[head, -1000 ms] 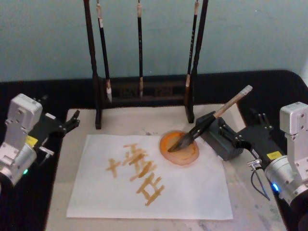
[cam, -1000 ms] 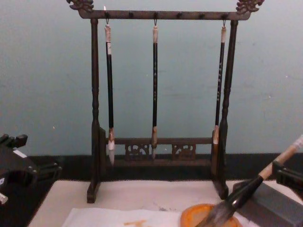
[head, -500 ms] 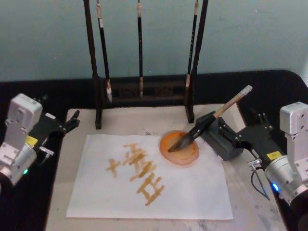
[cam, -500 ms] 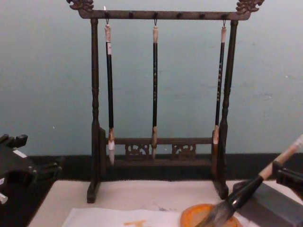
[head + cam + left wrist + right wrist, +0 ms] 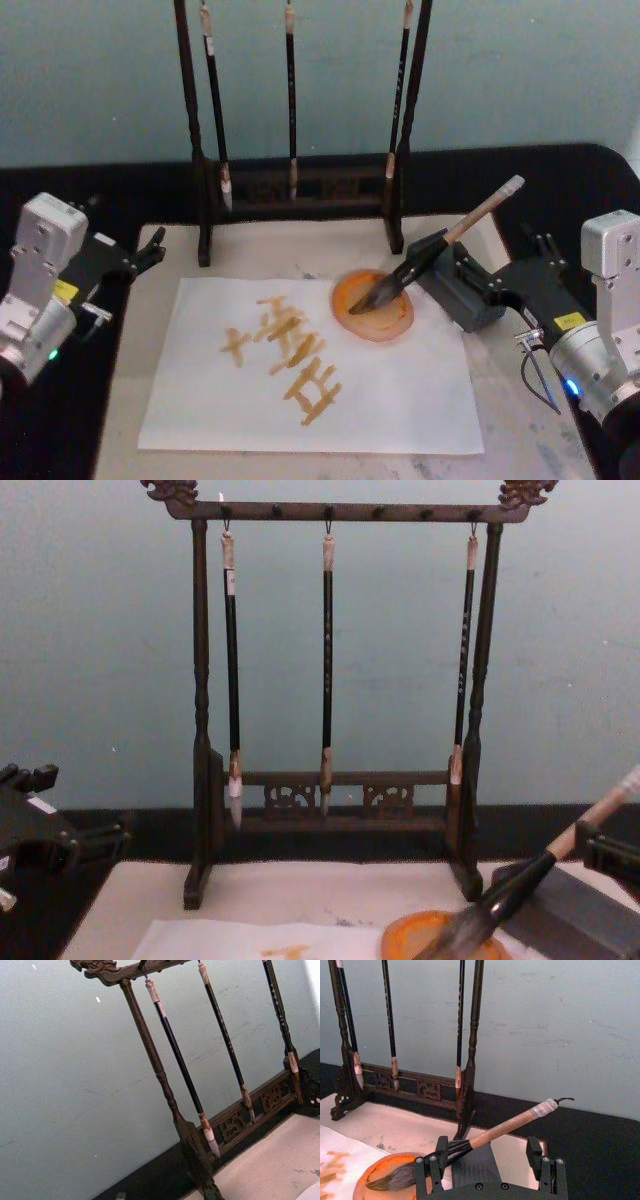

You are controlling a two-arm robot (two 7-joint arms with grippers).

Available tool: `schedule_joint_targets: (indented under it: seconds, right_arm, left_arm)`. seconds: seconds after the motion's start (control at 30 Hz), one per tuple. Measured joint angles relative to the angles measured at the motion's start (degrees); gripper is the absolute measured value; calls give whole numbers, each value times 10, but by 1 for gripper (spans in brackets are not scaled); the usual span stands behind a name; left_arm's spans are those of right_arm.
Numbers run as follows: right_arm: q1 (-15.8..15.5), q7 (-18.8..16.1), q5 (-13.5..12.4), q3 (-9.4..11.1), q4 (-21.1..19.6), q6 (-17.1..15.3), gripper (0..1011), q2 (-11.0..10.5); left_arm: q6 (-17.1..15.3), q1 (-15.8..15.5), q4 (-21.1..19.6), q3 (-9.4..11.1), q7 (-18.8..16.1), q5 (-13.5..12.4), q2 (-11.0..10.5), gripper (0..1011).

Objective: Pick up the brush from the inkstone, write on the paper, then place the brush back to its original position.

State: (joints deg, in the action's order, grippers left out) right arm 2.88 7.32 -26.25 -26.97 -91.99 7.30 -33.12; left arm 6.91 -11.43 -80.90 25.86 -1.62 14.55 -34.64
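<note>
At right, right hand [image 5: 490, 1167] wide open, fingers to the right of inkstone [image 5: 455, 290], clear of brush [image 5: 430, 252]; holds nothing.

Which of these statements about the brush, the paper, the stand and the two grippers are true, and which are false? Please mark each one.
1. The brush leans on the grey block with its bristles in the orange dish. True.
2. The right gripper is shut on the brush. False: its fingers are open, beside the grey block, and the brush rests free.
3. The paper is blank. False: it bears orange strokes.
4. Three slim brushes hang on the wooden stand. True.
5. The left gripper hovers over the orange dish. False: it sits at the left edge of the cream mat, far from the dish.
</note>
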Motion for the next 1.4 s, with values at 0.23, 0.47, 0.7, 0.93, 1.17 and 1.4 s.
schedule_joint_targets:
  seconds: [0.23,0.47,0.7,0.93,1.17,1.4]
  right_arm:
    - [0,0,0,0,0,0,1000,0]
    - [0,0,0,0,0,0,1000,0]
    - [0,0,0,0,0,0,1000,0]
    - [0,0,0,0,0,0,1000,0]
    - [0,0,0,0,0,0,1000,0]
    - [0,0,0,0,0,0,1000,0]
  left_arm:
    - [0,0,0,0,0,0,0,1010]
    - [0,0,0,0,0,0,0,1010]
    - [0,0,0,0,0,0,0,1010]
    - [0,0,0,0,0,0,0,1010]
    - [0,0,0,0,0,0,0,1010]
    - [0,0,0,0,0,0,0,1010]
